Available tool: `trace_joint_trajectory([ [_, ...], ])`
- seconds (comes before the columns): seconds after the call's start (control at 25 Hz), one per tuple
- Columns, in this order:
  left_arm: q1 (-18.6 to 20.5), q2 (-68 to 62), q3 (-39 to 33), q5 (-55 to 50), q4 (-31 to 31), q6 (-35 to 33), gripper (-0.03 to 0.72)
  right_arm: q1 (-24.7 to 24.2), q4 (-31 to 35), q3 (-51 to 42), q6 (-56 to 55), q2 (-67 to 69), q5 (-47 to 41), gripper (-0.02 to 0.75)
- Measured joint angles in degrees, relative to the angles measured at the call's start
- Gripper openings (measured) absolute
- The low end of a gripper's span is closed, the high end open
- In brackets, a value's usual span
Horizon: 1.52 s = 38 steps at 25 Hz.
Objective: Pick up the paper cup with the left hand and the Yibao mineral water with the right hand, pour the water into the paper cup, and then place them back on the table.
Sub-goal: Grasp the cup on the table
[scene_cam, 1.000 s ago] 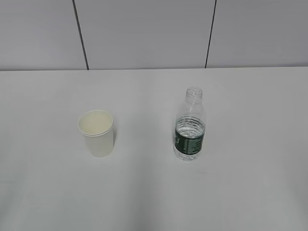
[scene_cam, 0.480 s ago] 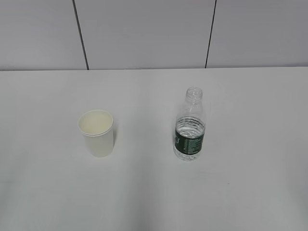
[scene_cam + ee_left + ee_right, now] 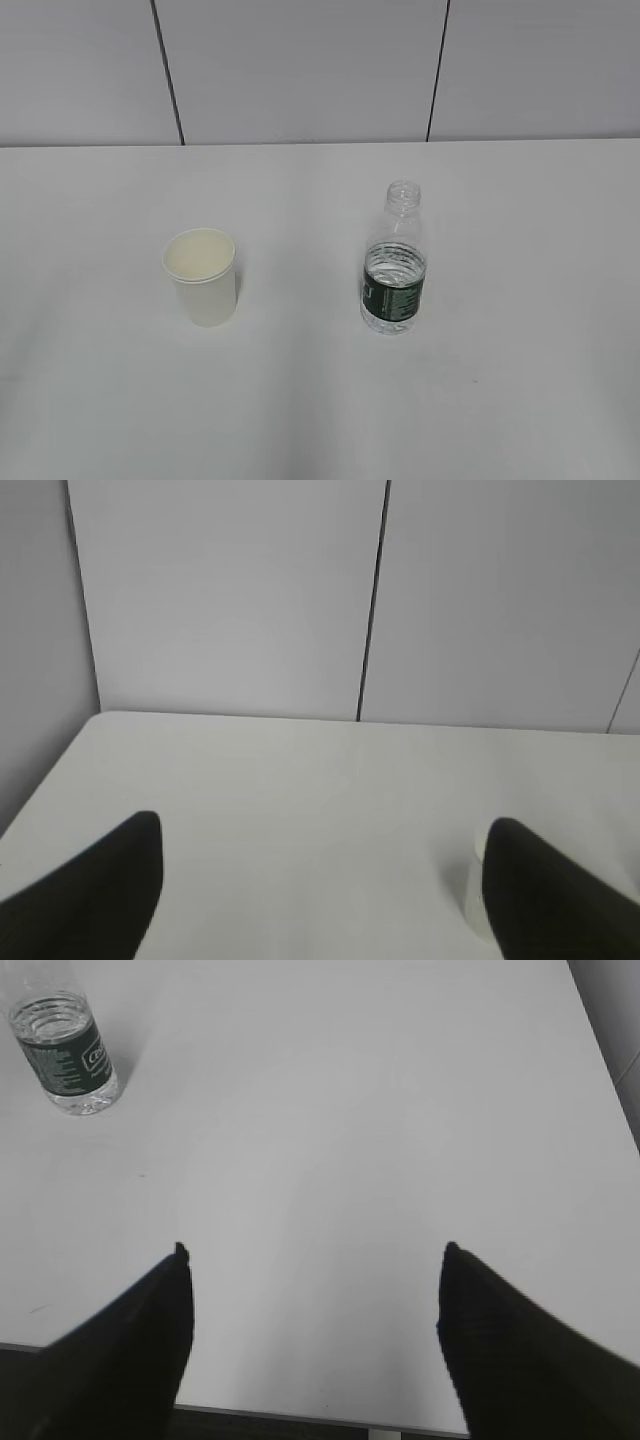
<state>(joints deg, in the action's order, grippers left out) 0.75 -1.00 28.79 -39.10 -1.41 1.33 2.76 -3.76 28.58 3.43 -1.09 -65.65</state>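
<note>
Neither object has moved: your paper cup point(image 3: 202, 276) stands at nine o'clock of the Yibao mineral water point(image 3: 394, 262) on the desk point(image 3: 320, 400), both grippers, left gripper point(image 3: 320, 900) and right gripper point(image 3: 312, 1260), released.

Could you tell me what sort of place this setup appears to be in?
Probably a lab or test bench: a bare white table against a grey panelled wall, holding only a paper cup and an uncapped water bottle.

One small white tapered paper cup point(image 3: 202, 277) stands toward the left edge of the wide white flat tabletop point(image 3: 520, 400). One small clear plastic water bottle point(image 3: 394, 260) (capless, with a dark green label band) stands toward the right edge. That makes two things on the one tabletop: one cup, one bottle.
</note>
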Motion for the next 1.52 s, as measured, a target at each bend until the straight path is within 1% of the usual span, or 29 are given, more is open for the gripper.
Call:
trace_joint_trajectory([
  [0.2, 0.0, -1.7, -5.3, 7.5, -1.8, -0.1, 0.591, 0.0, 0.0, 0.0, 0.0, 0.0, 0.0, 0.592],
  [0.36, 0.0, -4.3, -8.4, 10.7, -2.0, -1.3, 0.591, 0.0, 0.0, 0.0, 0.0, 0.0, 0.0, 0.592],
  [0.44, 0.0, -6.6, -9.4, 12.0, -2.0, -3.0, 0.591, 0.0, 0.0, 0.0, 0.0, 0.0, 0.0, 0.592],
  [0.68, -0.2, -14.1, -9.9, 19.7, -1.9, -5.0, 0.588, 0.0, 0.0, 0.0, 0.0, 0.0, 0.0, 0.592],
  [0.76, -1.7, -16.4, -9.9, 21.2, -1.8, -5.9, 0.588, 0.0, 0.0, 0.0, 0.0, 0.0, 0.0, 0.592],
  [0.84, -4.5, -18.4, -9.9, 22.9, -1.2, -7.2, 0.587, 0.0, 0.0, 0.0, 0.0, 0.0, 0.0, 0.592],
  [1.0, -10.1, -22.7, -9.9, 24.9, 2.5, -8.5, 0.586, 0.0, 0.0, 0.0, 0.0, 0.0, 0.0, 0.592],
  [1.08, -11.5, -25.3, -9.9, 26.2, 2.3, -8.6, 0.586, 0.0, 0.0, 0.0, 0.0, 0.0, 0.0, 0.592],
  [1.16, -11.9, -28.2, -10.0, 29.1, 1.0, -8.6, 0.586, 0.0, 0.0, 0.0, 0.0, 0.0, 0.0, 0.592],
  [1.28, -12.0, -32.3, -10.8, 36.2, -1.0, -8.6, 0.585, 0.0, 0.0, 0.0, 0.0, 0.0, 0.0, 0.592],
  [1.44, -12.0, -37.9, -15.0, 44.6, -1.6, -8.6, 0.585, 0.0, 0.0, 0.0, 0.0, 0.0, 0.0, 0.592],
  [1.52, -12.0, -40.5, -17.5, 50.7, -1.7, -8.6, 0.585, 0.0, 0.0, 0.0, 0.0, 0.0, 0.0, 0.592],
])
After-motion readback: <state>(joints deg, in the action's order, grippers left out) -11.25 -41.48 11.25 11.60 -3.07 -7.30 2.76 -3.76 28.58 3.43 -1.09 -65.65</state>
